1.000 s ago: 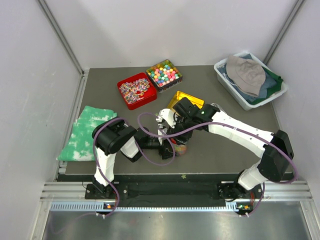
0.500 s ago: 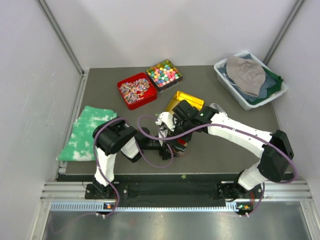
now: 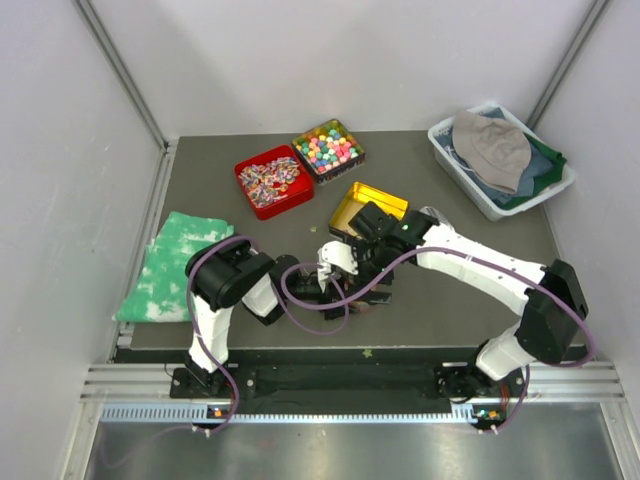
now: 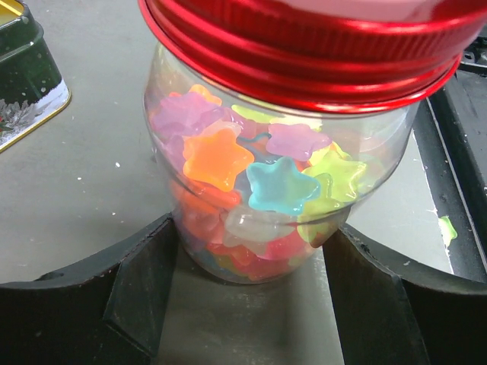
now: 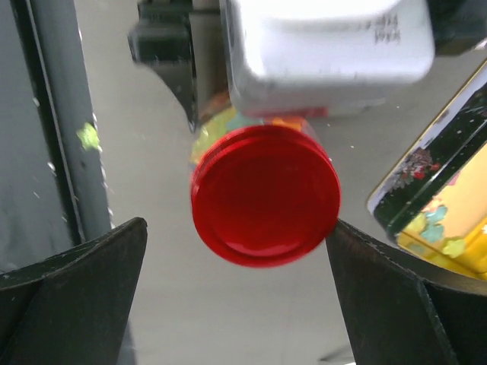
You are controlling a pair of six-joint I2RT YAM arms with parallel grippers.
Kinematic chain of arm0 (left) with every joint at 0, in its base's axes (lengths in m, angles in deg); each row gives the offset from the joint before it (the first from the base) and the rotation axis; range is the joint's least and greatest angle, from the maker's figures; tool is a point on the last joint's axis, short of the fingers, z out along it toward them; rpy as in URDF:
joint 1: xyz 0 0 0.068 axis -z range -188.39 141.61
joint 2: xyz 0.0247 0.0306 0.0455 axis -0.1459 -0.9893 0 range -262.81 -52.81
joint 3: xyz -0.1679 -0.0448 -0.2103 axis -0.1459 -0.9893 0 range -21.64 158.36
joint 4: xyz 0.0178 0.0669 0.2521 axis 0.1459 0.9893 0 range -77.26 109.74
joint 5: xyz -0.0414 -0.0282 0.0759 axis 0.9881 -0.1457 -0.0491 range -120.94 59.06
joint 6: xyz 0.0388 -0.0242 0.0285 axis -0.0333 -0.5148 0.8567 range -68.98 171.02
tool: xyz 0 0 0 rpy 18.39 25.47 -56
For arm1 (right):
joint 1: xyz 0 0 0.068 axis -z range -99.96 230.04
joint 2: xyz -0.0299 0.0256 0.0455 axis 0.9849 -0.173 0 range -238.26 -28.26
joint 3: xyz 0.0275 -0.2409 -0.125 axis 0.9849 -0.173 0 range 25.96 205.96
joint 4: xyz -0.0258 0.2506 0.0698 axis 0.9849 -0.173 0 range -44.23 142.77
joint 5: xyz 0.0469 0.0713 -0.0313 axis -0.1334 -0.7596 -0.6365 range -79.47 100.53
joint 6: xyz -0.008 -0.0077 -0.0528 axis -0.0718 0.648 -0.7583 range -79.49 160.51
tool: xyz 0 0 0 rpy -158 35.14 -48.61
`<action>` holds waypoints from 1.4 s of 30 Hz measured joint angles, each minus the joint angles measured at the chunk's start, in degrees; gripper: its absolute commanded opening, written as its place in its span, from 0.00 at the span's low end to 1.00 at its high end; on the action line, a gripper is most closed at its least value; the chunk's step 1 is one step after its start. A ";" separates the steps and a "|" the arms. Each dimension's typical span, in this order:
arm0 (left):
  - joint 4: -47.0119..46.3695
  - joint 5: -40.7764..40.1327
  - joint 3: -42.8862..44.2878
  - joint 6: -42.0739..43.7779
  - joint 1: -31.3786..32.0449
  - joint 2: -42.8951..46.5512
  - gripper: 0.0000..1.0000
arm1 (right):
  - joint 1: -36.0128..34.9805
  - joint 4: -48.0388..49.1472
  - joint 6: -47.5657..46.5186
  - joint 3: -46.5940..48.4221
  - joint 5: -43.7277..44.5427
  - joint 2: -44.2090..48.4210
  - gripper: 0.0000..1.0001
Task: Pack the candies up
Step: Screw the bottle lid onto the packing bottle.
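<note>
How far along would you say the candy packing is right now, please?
Done: candies fill the jar, and its red lid sits on top. In hand: the left gripper clamps the jar while the right gripper hangs open over the lid. Left: a few candies show in the yellow tin, and a green piece lies loose outside the jar.

**One marking in sight, too blurred to read**

The only lettering shows in the right wrist view: two short lines of small dark print (image 5: 388,32) on the white housing (image 5: 327,46) just above the red lid (image 5: 265,195) of the jar (image 4: 259,190). The print stands upside down there and is too blurred to read with certainty. The black tin (image 5: 437,163) at the right edge bears a pictorial pattern; any characters on it cannot be made out.
</note>
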 measured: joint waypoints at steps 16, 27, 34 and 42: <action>-0.13 0.02 0.02 -0.17 0.00 -0.11 0.63 | 3.85 -4.07 -16.48 7.96 -4.83 -4.94 0.99; -0.17 0.02 0.02 -0.22 0.00 -0.11 0.63 | 3.52 -6.36 -18.64 8.00 -6.29 -5.81 0.63; -0.20 0.26 0.04 -0.22 0.00 -0.13 0.63 | 2.84 -6.19 -16.24 7.87 -6.51 -5.81 0.50; -0.20 0.44 0.02 0.04 -0.02 -0.13 0.63 | 0.81 0.15 -3.28 3.41 -2.03 -2.21 0.49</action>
